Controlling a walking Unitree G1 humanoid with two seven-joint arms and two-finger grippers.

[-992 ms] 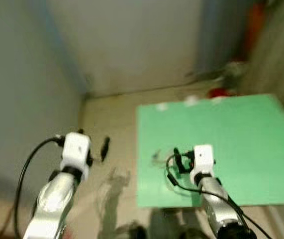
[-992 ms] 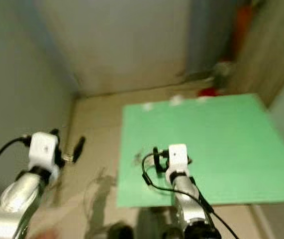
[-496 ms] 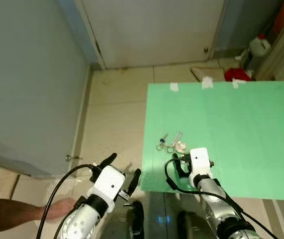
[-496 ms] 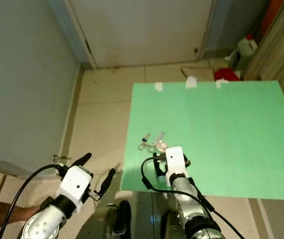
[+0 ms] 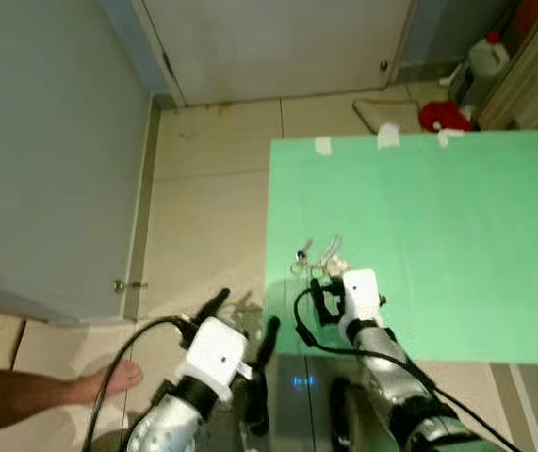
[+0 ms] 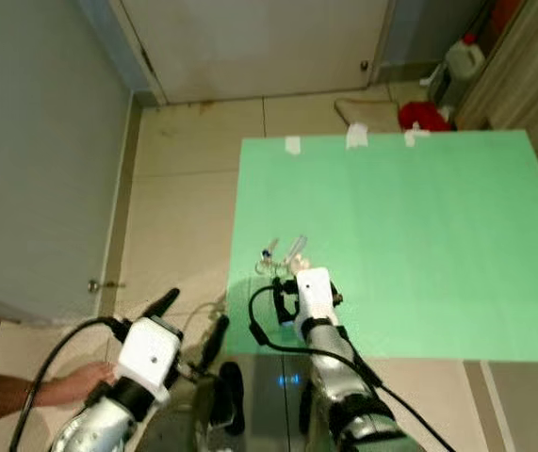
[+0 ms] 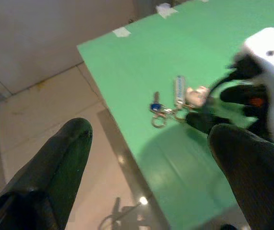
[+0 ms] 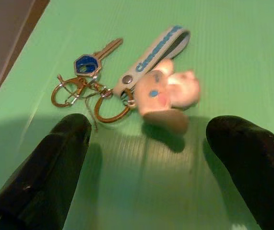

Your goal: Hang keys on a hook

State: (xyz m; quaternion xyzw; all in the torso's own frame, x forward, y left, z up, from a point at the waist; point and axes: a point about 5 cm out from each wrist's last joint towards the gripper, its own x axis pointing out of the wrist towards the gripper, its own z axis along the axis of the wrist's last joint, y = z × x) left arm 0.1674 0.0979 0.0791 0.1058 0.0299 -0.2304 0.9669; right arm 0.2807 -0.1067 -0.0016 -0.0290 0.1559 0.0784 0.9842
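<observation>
A bunch of keys (image 5: pixel 317 256) lies on the green table (image 5: pixel 438 226) near its front left corner: a blue-headed key, metal rings, a pale blue strap and a small cream plush charm (image 8: pixel 165 96). My right gripper (image 5: pixel 323 287) hovers just short of the keys (image 8: pixel 103 72), open, its fingers (image 8: pixel 55 163) spread either side of the charm with nothing between them. My left gripper (image 5: pixel 242 320) hangs open off the table's left edge, over the floor, and looks toward the keys (image 7: pixel 172 103). No hook can be made out.
A person's arm and hand (image 5: pixel 52 391) reach in at the lower left over the tiled floor. A closed door (image 5: pixel 278 47) and grey wall stand ahead. A white jug (image 5: pixel 487 55) and a red object (image 5: pixel 443 115) sit beyond the table's far edge.
The blurred view has sharpened and tilted down toward the table. My left arm has dropped beside the table's left edge. My right gripper has edged closer to the keys. A person's arm came into view.
</observation>
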